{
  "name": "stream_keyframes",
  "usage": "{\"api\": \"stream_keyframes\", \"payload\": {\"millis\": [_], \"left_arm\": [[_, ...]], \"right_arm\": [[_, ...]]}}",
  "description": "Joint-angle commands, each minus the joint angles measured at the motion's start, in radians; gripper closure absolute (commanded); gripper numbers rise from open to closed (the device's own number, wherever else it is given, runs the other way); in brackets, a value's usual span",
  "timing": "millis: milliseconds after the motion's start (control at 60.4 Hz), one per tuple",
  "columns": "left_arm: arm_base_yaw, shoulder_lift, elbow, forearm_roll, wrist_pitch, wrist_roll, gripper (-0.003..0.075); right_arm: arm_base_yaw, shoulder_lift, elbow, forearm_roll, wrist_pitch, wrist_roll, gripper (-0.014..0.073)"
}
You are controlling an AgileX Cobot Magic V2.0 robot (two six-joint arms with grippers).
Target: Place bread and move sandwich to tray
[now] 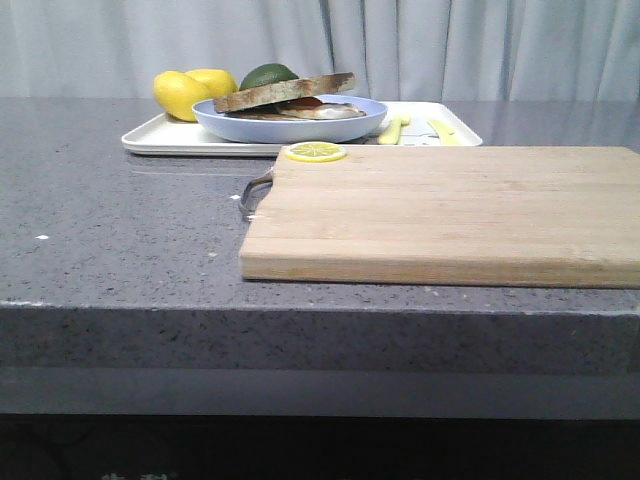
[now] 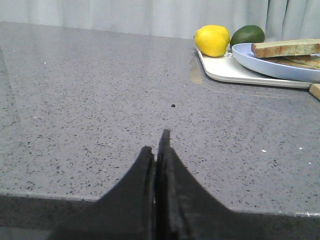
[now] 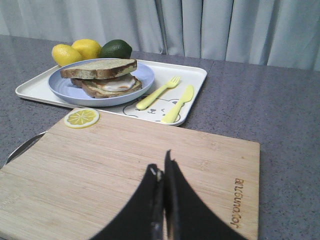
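You are viewing the sandwich (image 3: 102,77) sitting on the tray (image 3: 192,80); the cutting board (image 3: 150,170) is reading "Joyoung"; both the left gripper (image 2: 159,150) and right gripper (image 3: 162,172) are resting together.

Cutting board (image 1: 440,215); lemon slice (image 1: 315,152); 2 lemons (image 3: 77,51).

One tray (image 3: 195,75) carries one blue plate (image 3: 145,75). On the plate is one sandwich (image 3: 102,80) of two bread slices with one egg (image 3: 117,84) between them. Two lemons (image 3: 66,54) and one avocado (image 3: 116,49) sit at the tray's far corner. One fork (image 3: 157,92), one knife (image 3: 180,104). One board (image 3: 125,175), one lemon slice (image 3: 81,118).
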Motion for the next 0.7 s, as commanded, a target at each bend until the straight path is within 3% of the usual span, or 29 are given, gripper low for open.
{"api": "stream_keyframes", "payload": {"millis": [0, 596, 679], "left_arm": [[0.001, -0.020, 0.000, -0.010, -0.087, -0.010, 0.0741], [0.001, -0.020, 0.000, -0.010, -0.087, -0.010, 0.0741], [0.001, -0.020, 0.000, -0.010, -0.087, -0.010, 0.0741]], "right_arm": [[0.000, 0.000, -0.029, 0.005, -0.063, -0.003, 0.0654], [0.000, 0.000, -0.029, 0.005, -0.077, -0.003, 0.0654], [0.000, 0.000, -0.029, -0.043, -0.097, 0.035, 0.0654]]}}
